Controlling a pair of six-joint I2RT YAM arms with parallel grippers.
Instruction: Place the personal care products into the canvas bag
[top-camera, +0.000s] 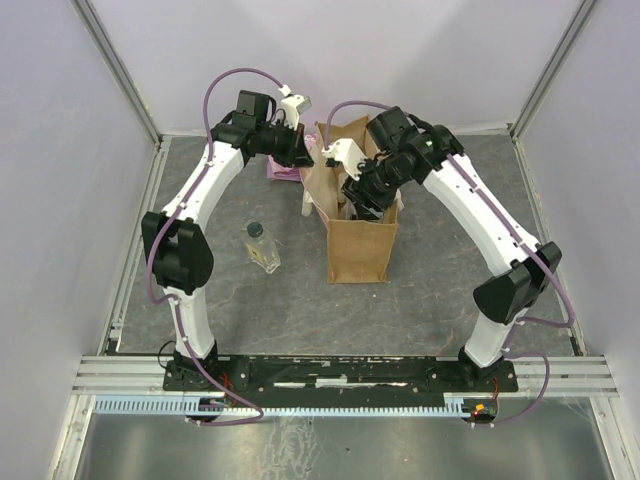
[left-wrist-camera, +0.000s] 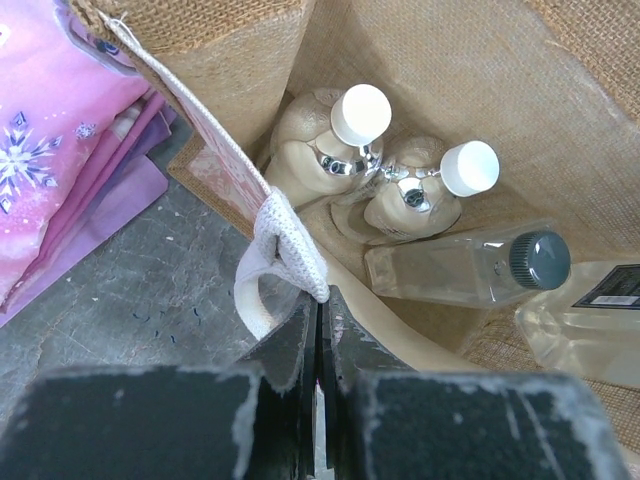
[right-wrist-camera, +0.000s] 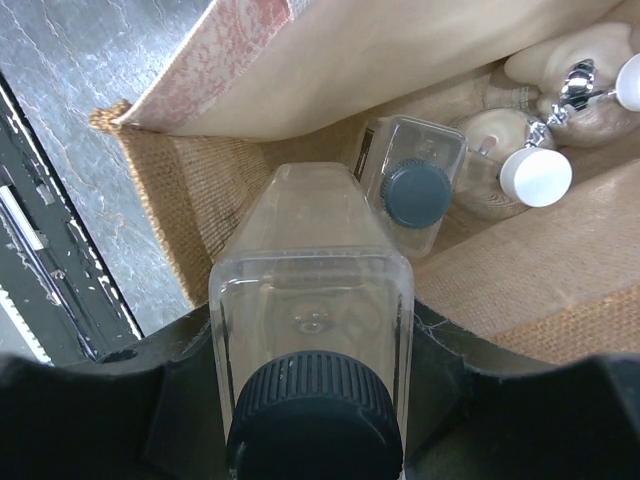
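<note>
Desk: What lies closest to the arm bases?

Operator: I see one loose bottle (top-camera: 262, 245), dark-capped, standing on the table (top-camera: 440, 290) left of centre in the top view. It is near the canvas bag (top-camera: 360, 250) but not touching it.

Desk: And the bag itself?

Operator: It stands upright mid-frame with its mouth open. My right gripper (right-wrist-camera: 312, 340) is clamped on a squarish bottle (right-wrist-camera: 312, 290), dark cap toward the wrist camera, at the bag's mouth. Deeper inside, right of centre in the left wrist view, a second squarish bottle (left-wrist-camera: 450, 270) stands upright. A round white-capped bottle (left-wrist-camera: 320, 140) and its twin (left-wrist-camera: 420, 200) stand pressed together just above it in the frame.

Desk: Left side?

Operator: My left gripper (left-wrist-camera: 318, 310) is closed tight on the bag's pale handle (left-wrist-camera: 285, 250), low centre of that view. Farthest back, a flat pink packet (left-wrist-camera: 60, 150) lies on the table beside the bag, in the upper left.
</note>
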